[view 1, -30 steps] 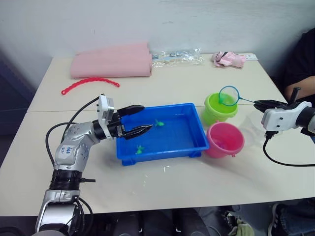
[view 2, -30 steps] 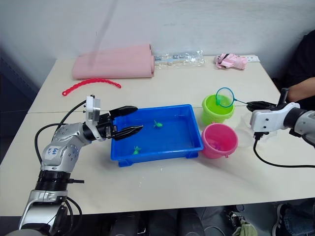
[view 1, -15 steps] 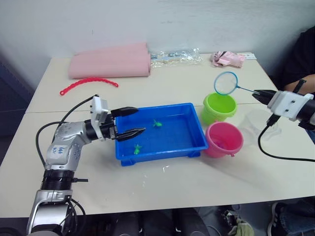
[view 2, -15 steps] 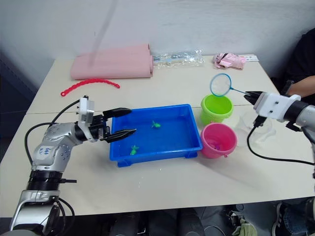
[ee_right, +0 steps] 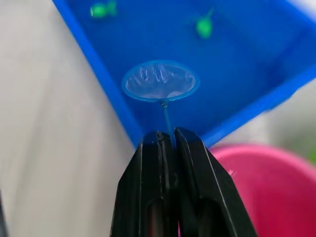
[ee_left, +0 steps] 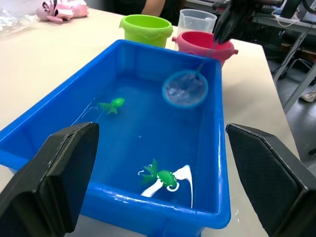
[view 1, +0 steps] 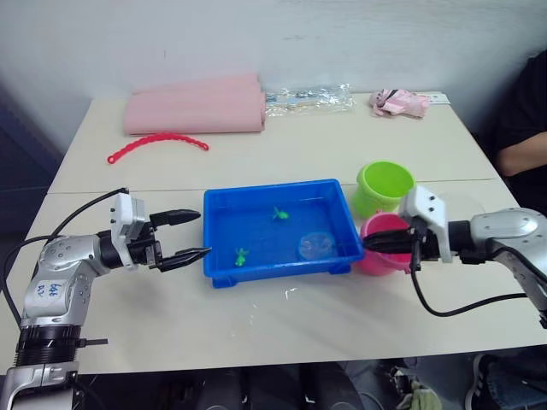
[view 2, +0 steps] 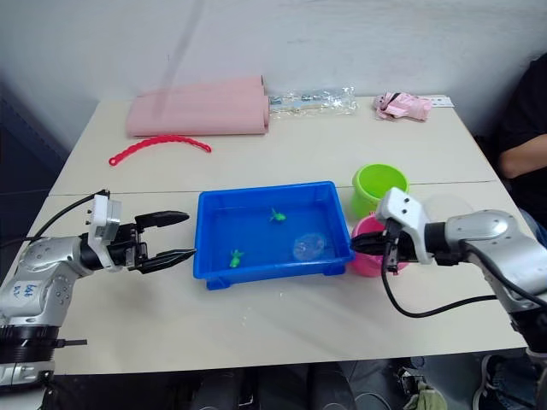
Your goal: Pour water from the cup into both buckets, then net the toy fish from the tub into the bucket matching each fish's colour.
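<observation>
- Net [view 1: 314, 246] dipped into the right end of the blue tub [view 1: 224, 272], its hoop low over the water, apart from both green fish.
- Right pincer [view 1: 369, 244] is clamped narrow on the thin blue handle, reaching in over the tub's right wall, in front of the pink bucket [view 1: 393, 229].
- Left pincer [view 1: 193, 235] hovers spread wide and holding nothing, just left of the tub's left wall.
- One green fish [view 1: 278, 213] floats toward the far side of the tub, another, the near fish [view 1: 242, 255], toward the near-left; the green bucket [view 1: 383, 186] stands just right of the tub's far corner, behind the pink one, with the clear cup [ee_left: 196, 21] beyond them.
- Risks, as I judge them: the handle is so thin it may twist in the grip, tipping the hoop; a fast sweep could push the fish away or slop water onto the counter [view 1: 299, 145].
- The arm sits close to the pink bucket, so a careless swing could knock it over.
- Both fish seen are green; dropping one in the pink bucket would be the wrong match.
</observation>
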Available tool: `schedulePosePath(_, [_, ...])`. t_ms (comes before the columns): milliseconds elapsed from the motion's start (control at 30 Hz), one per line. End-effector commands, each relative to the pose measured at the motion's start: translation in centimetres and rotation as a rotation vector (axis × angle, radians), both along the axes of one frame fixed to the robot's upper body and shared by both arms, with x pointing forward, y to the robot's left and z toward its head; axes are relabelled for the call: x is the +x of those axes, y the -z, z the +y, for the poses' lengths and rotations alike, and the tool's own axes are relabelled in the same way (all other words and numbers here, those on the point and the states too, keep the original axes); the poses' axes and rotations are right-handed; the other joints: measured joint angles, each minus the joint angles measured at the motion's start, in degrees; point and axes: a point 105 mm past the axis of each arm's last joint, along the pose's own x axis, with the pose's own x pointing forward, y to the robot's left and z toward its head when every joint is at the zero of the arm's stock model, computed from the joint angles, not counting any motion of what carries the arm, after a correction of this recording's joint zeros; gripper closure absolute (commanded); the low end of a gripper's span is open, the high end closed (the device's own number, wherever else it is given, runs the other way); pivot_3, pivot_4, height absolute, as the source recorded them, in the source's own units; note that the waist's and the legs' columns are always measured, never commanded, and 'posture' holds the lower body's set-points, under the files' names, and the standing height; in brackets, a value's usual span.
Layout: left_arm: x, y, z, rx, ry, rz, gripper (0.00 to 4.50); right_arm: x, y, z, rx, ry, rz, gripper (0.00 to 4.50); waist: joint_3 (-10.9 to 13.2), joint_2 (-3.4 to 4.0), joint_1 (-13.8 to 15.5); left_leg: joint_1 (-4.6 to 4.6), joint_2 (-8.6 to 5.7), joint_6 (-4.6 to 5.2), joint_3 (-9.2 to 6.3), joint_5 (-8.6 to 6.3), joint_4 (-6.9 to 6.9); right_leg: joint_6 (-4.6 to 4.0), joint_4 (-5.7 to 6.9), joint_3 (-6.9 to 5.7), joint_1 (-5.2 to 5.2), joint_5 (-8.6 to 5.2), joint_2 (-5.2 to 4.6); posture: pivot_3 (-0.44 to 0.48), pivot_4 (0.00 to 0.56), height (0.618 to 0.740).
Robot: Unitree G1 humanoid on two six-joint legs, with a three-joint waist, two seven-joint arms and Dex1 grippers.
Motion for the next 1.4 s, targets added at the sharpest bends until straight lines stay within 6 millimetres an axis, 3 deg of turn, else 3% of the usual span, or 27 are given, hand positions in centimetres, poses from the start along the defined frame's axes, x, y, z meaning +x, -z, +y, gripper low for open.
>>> schedulePosePath(33, [-0.6, -1.0, -0.3, -0.015, -0.009, -0.06, 0.02, 1.5, 0.1, 1.0, -0.008, 0.025, -0.068, 4.5, 0.0, 0.0, -0.07, 0.0, 0.0, 0.0, 0.02, 0.0, 0.0, 0.0, -0.01, -0.01, 0.0, 0.0, 0.01, 0.0, 0.15, 0.74])
schedulePosePath(100, [-0.8, -0.9, -0.6, -0.024, -0.014, -0.058, 0.02, 2.9, 0.5, 1.7, -0.006, 0.06, -0.113, 4.5, 0.0, 0.0, -0.18, 0.03, 0.01, -0.01, 0.07, 0.0, -0.01, 0.0, 0.0, -0.06, 0.0, 0.0, 0.04, 0.0, 0.15, 0.74])
schedulePosePath(400, [-0.9, -1.1, -0.5, -0.03, -0.041, -0.058, 0.02, 5.7, 0.9, 5.0, 0.111, 0.117, -0.193, 4.5, -0.02, -0.03, -0.04, 0.01, 0.01, -0.02, 0.17, 0.01, 0.0, 0.02, 0.2, -0.08, -0.08, 0.01, 0.1, 0.0, 0.15, 0.74])
schedulePosePath(700, [-0.5, -1.3, -0.8, -0.039, -0.046, -0.053, 0.02, 5.1, 0.2, 6.2, 0.245, 0.077, -0.284, 4.5, -0.01, -0.03, -0.04, 0.0, 0.0, -0.01, 0.18, 0.0, -0.02, 0.02, 0.25, -0.09, -0.08, 0.01, 0.14, 0.0, 0.15, 0.74])
schedulePosePath(933, [-0.1, -1.6, -1.2, -0.068, -0.036, -0.051, 0.02, 2.6, -0.8, 5.3, 0.316, 0.052, -0.304, 4.5, -0.02, -0.03, 0.0, 0.01, 0.02, -0.01, 0.16, 0.0, -0.06, 0.02, 0.24, -0.1, -0.05, 0.01, 0.17, 0.0, 0.15, 0.74])
schedulePosePath(1400, [1.1, -2.5, -4.3, -0.128, 0.083, -0.04, 0.02, -1.1, -2.9, 0.1, 0.342, 0.134, -0.35, 4.5, -0.02, -0.04, 0.16, 0.03, -0.01, -0.01, 0.15, 0.0, -0.06, 0.03, 0.16, -0.11, -0.01, 0.02, 0.32, 0.0, 0.15, 0.74])
